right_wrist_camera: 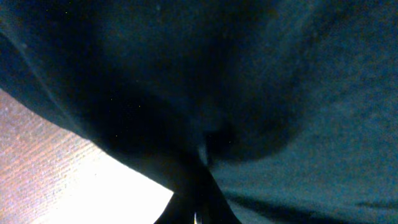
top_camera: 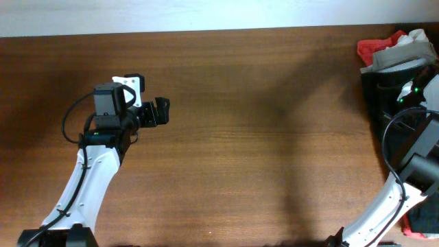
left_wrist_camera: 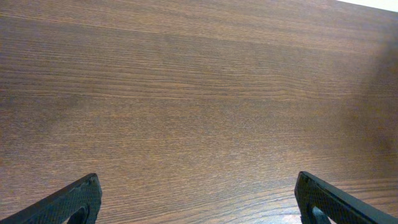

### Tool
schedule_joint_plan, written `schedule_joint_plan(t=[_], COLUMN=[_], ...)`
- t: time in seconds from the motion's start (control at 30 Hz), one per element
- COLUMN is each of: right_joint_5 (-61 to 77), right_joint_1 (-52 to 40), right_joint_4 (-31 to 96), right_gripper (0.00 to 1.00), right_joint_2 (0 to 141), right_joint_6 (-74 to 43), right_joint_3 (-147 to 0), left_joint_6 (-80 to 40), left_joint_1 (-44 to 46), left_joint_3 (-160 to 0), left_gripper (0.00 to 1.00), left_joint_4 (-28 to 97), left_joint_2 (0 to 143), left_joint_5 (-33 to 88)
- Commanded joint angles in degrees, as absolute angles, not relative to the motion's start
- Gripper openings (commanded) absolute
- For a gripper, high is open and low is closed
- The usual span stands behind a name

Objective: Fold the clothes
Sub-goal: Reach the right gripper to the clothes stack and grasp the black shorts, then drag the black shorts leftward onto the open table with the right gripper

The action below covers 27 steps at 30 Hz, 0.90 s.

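A pile of clothes lies at the table's far right edge: a red piece (top_camera: 370, 48), a grey-beige piece (top_camera: 403, 49) and a black garment (top_camera: 381, 92). My right arm (top_camera: 415, 161) reaches into this pile, and its fingertips do not show from above. In the right wrist view, dark teal-black cloth (right_wrist_camera: 280, 93) fills the frame, and my right gripper (right_wrist_camera: 200, 208) has its fingers drawn together with the cloth pinched between them. My left gripper (top_camera: 163, 111) is open and empty over bare wood at the left, its two fingertips wide apart (left_wrist_camera: 198, 199).
The brown wooden table (top_camera: 260, 137) spans the overhead view, with a white wall strip along its back edge. A black and red object (top_camera: 422, 219) sits at the lower right corner beside my right arm's base.
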<state>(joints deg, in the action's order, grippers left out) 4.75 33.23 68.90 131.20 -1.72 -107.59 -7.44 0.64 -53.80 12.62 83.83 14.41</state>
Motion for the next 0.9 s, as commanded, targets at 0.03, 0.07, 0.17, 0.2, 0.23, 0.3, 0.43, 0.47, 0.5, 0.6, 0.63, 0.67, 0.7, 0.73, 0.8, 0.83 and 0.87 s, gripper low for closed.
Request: schedule_joint_plan(t=[0.03,0.07,0.17,0.2,0.23,0.3,0.43,0.47,0.5,0.6,0.63,0.67,0.7,0.73,0.8,0.83,0.87], right_joint_5=[4.9,5.0,5.3,5.3,5.3,5.3,5.3,5.3,5.5,8.4,9.0,10.3,12.1,12.8,14.6,14.6,14.6], right_joint_1=[33.0,32.9,30.9,30.2,29.0,26.0,17.6,13.2,10.7,2.0,-0.7,-3.0,-6.5,-8.8,-15.2,-17.8,-19.4], right_joint_4=[69.6,69.7,69.6,69.7,69.8,70.3,72.2,72.9,72.9,72.3,71.5,70.4,68.3,67.0,63.8,62.8,62.2], right_gripper=[0.04,0.04,0.04,0.04,0.04,0.04,0.04,0.04,0.04,0.04,0.04,0.04,0.04,0.04,0.04,0.04,0.04], right_joint_2=[125.9,123.8,116.7,114.8,112.4,107.9,104.6,104.6,104.6,104.6,104.6,104.6,104.6,104.6,104.6,104.6,104.7], right_joint_6=[-2.2,-2.2,-2.2,-2.2,-2.0,-1.9,-1.9,-2.0,-2.2,-3.2,-4.6,-5.0,-6.3,-7.1,-8.1,-8.9,-9.6], right_joint_3=[-109.0,-109.0,-109.0,-109.0,-109.0,-109.0,-109.0,-109.0,-109.0,-109.0,-109.0,-109.0,-109.0,-109.0,-109.0,-109.0,-109.0], left_joint_6=[-6.5,-6.5,-6.6,-6.6,-6.6,-6.6,-6.6,-6.6,-6.6,-6.6,-6.6,-6.6,-6.6,-6.6,-6.6,-6.6,-6.6], left_joint_1=[0.8,0.8,0.8,0.8,0.8,0.8,0.8,0.8,0.8,0.8,0.8,0.8,0.8,0.8,0.8,0.8,0.8], left_joint_3=[-54.7,-54.7,-54.7,-54.7,-54.7,-54.7,-54.7,-54.7,-54.7,-54.7,-54.7,-54.7,-54.7,-54.7,-54.7,-54.7,-54.7], left_gripper=[0.99,0.99,0.99,0.99,0.99,0.99,0.99,0.99,0.99,0.99,1.00,0.99,0.99,0.99,0.99,0.99,0.99], left_joint_4=[12.4,12.4,12.4,12.4,12.4,12.2,12.2,12.2,12.2,12.0,12.0,12.0,12.0,12.0,12.0,12.0,12.0], left_joint_2=[84.3,84.3,84.3,84.3,84.3,84.3,84.3,84.3,84.3,84.3,84.3,84.3,84.3,84.3,84.3,84.3,84.3], left_joint_5=[15.2,15.2,15.4,15.4,15.4,15.4,15.4,15.4,15.4,15.4,15.4,15.4,15.4,15.4,15.4,15.4,15.4])
